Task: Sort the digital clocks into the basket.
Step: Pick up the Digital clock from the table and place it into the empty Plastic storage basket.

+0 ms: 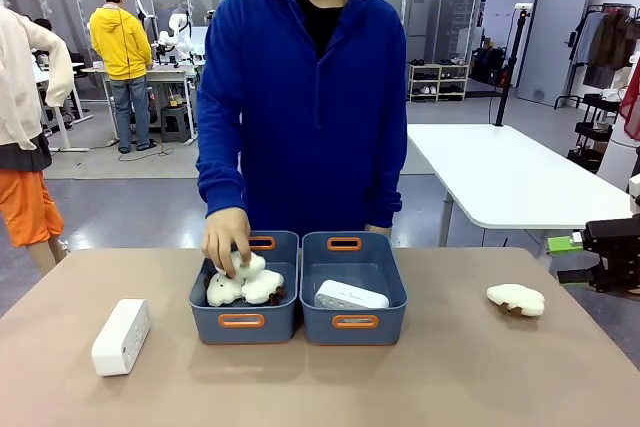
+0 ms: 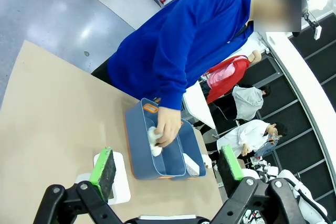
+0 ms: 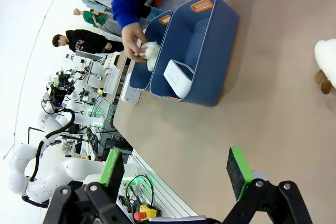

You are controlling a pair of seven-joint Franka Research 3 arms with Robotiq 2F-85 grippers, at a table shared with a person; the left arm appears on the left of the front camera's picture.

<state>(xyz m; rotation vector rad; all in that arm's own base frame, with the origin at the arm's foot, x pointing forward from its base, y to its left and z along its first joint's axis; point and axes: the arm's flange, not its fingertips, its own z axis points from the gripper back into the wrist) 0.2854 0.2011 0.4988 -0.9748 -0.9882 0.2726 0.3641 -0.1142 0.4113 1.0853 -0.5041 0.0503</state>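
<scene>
Digital clocks are lying in two places: the boxed clock (image 1: 350, 296) is resting inside the slate-blue basket (image 1: 388, 282), while the loose clock (image 1: 121, 337) is sitting on the worktop (image 1: 420, 387) at about eight o'clock from that basket, well apart from it; the sort is looking half done, and the step in hand is fetching the loose one. The left pincer (image 2: 167, 163) is hanging high up and well away from it, released and gripping nothing; in the left wrist view the loose clock (image 2: 123, 183) is showing at roughly eight o'clock from the pincer's middle, partly behind one green pad (image 2: 103, 165); the next move is probably calling for a long shift to centre it, a descent, then a clench across its narrow sides. The right pincer (image 3: 174, 170) is likewise released and empty. A person's hand (image 1: 226, 239) is handling plush toys (image 1: 262, 287) in the twin basket (image 1: 215, 323) at nine o'clock.
</scene>
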